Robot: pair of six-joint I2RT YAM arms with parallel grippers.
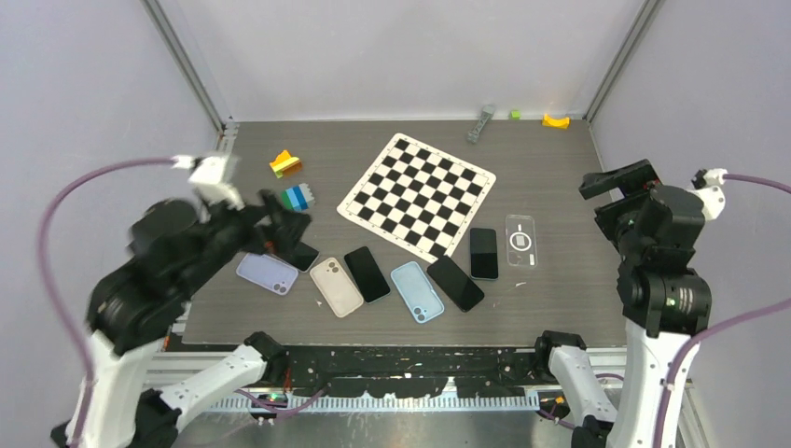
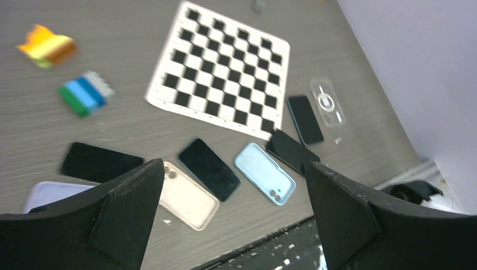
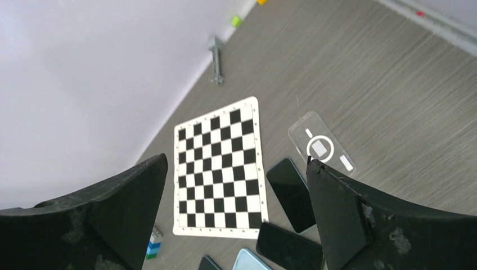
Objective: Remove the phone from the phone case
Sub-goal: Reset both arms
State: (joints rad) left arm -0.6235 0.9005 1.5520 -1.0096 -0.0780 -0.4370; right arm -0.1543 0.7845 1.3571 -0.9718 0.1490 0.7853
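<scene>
Left tool [image 2: 233,165] is being held open near the empty lilac phone [image 1: 267,273] case, which is lying flat, near-left on the surface [image 1: 560,299]. Right tool [image 3: 236,161] is being held open too, raised, well apart by the right edge.

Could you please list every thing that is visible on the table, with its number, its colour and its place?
table: 1, grey wood grain, under everything
checkered mat: 1, black and white, centre
clear case: 1, transparent with a white ring, right of the mat's near corner
black phones: 4, screen up, near row
coloured cases: 3, lavender, beige and light blue, open side up, same row
block stacks: 2, blue-green-white and yellow-orange, left of the mat
grey tool: 1, far edge
green cube: 1, far edge
orange piece: 1, curved, far right corner
left gripper: black, open, above the row
right gripper: black, open, raised at the right
</scene>
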